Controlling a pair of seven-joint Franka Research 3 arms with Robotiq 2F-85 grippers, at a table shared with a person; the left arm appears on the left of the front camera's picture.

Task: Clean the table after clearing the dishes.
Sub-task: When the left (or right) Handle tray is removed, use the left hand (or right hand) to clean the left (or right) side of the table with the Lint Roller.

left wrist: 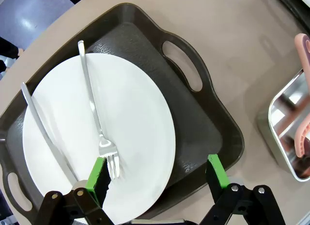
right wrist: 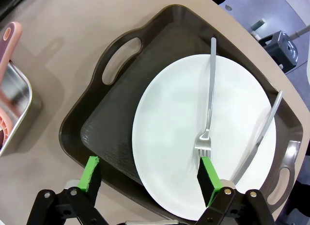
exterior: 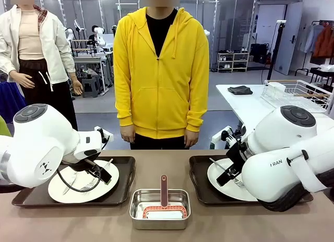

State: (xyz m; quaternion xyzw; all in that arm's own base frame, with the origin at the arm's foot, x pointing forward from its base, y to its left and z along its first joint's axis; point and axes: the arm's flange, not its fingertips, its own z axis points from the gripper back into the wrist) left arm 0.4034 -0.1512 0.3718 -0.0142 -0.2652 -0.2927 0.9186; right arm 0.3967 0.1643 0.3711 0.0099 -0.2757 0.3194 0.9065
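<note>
Two dishes sit on the brown table [exterior: 162,166]. At the left, a white plate [exterior: 83,189] [left wrist: 131,118] with a fork [left wrist: 94,113] and a knife [left wrist: 46,135] rests on a dark tray [exterior: 122,182] [left wrist: 193,118]. My left gripper [exterior: 99,171] [left wrist: 157,169] hovers open over the plate's edge, holding nothing. At the right, another plate [exterior: 222,177] [right wrist: 179,128] with a fork [right wrist: 209,99] and a knife [right wrist: 259,137] lies on its own tray [exterior: 201,184] [right wrist: 121,123]. My right gripper [exterior: 229,174] [right wrist: 149,171] hangs open above it, one finger over the plate and the other over the tray rim.
A square steel pan [exterior: 159,209] [left wrist: 286,113] [right wrist: 12,104] holding a pink-handled tool [exterior: 163,190] stands between the trays near the front edge. A person in a yellow hoodie [exterior: 160,70] stands at the far side, arms down. A white table [exterior: 245,104] with a wire basket is at the back right.
</note>
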